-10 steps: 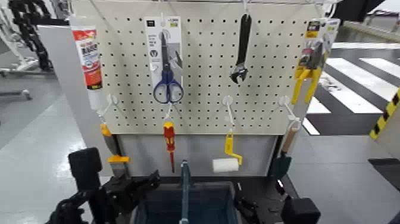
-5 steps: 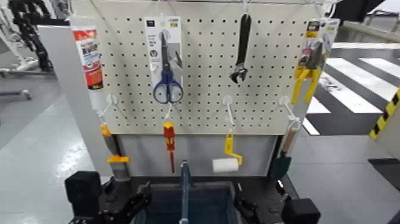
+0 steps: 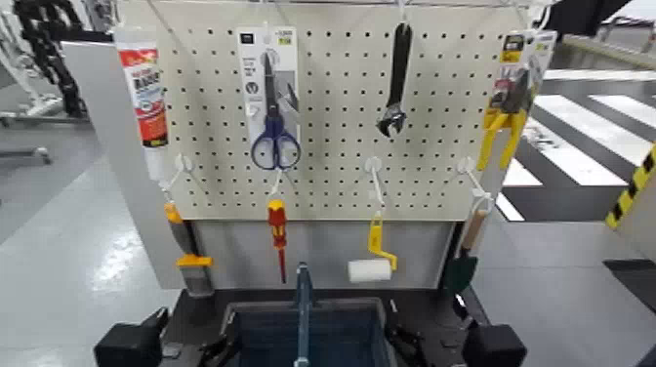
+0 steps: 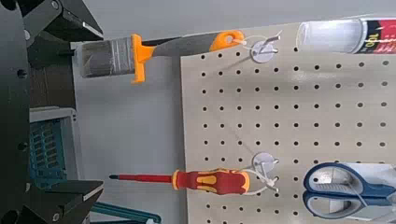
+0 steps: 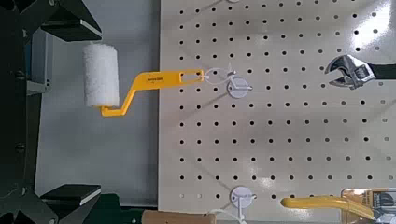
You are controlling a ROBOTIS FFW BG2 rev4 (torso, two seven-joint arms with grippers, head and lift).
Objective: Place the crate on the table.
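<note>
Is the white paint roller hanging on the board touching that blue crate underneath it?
Apart. In the head view, the paint roller hangs against the grey panel, and a strip of panel and black table shows between it and the crate.

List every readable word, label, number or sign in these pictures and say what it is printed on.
No text can be read for certain.
Tube on the pegboard: red label, print too blurred.
Scissors card: small header marks, unreadable.
Pliers card: yellow label, unreadable.
Crate, table, both grippers: no lettering visible.
</note>
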